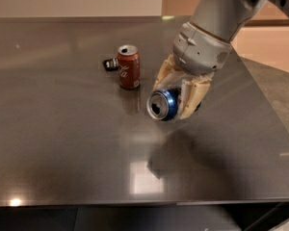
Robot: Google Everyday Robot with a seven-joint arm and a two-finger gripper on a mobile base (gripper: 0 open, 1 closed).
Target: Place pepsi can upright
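The pepsi can [164, 104] is dark blue with a silver end that faces me. It lies on its side in the air, held above the dark table [62, 143]. My gripper [176, 97] is shut on the pepsi can, with one tan finger on each side of it. The grey arm reaches in from the upper right. The can's logo is hidden. A shadow of the can and the gripper falls on the table below.
A red cola can [128, 67] stands upright to the left of the gripper. A small black object [109, 63] lies just behind it. The table's front edge runs along the bottom and its right edge slants past the arm.
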